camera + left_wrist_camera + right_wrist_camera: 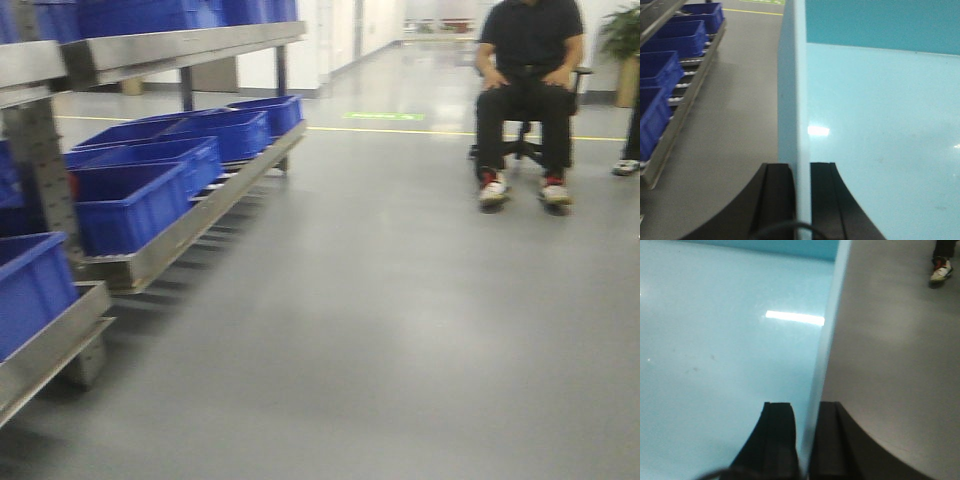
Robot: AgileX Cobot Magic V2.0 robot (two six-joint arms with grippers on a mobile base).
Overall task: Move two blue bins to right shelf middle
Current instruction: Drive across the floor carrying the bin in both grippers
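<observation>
Black-fingered left gripper (801,169) pinches the left wall of a pale blue plastic bin (880,125), its jaws nearly closed on the thin wall. The right gripper (804,407) clamps the opposite wall the same way. The bin hangs between both arms over grey floor (400,320). To the left, a steel rack (190,228) carries dark blue plastic crates (130,205). A seated person (527,60) is ahead.

Blue bins (130,205) on metal shelf (170,240)
</observation>
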